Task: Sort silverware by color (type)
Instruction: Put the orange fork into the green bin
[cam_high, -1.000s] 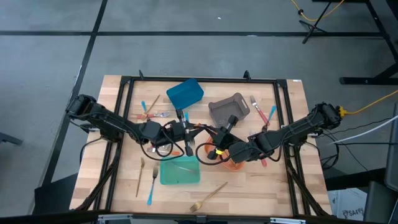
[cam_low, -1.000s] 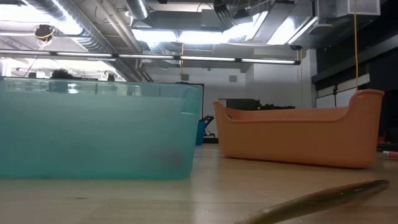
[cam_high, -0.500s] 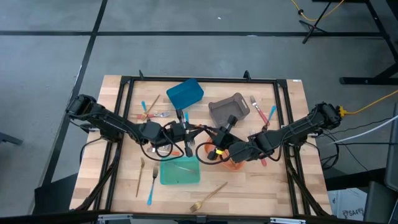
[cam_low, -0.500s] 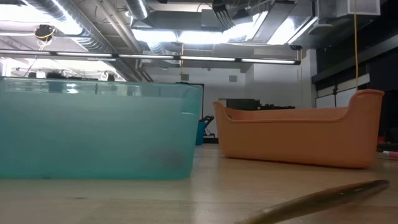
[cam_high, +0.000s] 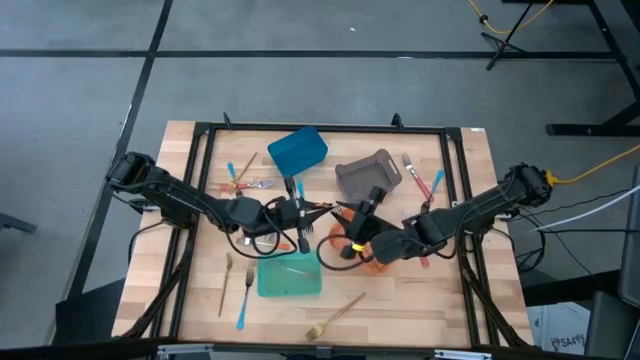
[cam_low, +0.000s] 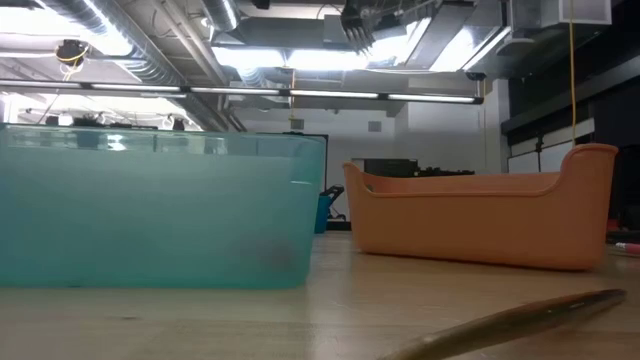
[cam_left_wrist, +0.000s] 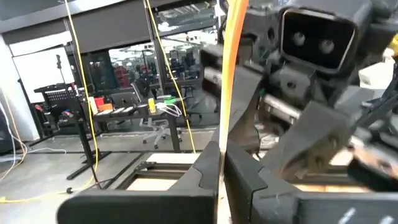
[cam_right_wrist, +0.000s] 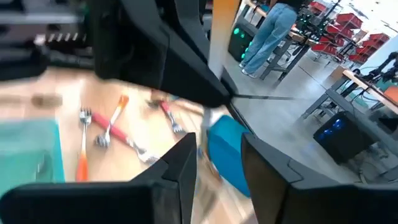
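1. Pinching an orange-handled fork (cam_left_wrist: 231, 74) upright: left gripper (cam_high: 303, 211) fingers (cam_left_wrist: 208, 171) pressed together, table centre.
2. Facing it at 3 o'clock: right gripper (cam_high: 349, 216), fingers (cam_right_wrist: 186, 163) spread apart.
3. Scattered around the bins: remaining silverware (cam_high: 245, 283), mostly at 9 o'clock.
4. Showing no readable writing anywhere.

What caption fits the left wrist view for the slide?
Left gripper shut on an orange-handled utensil held upright, right arm's wrist close opposite.
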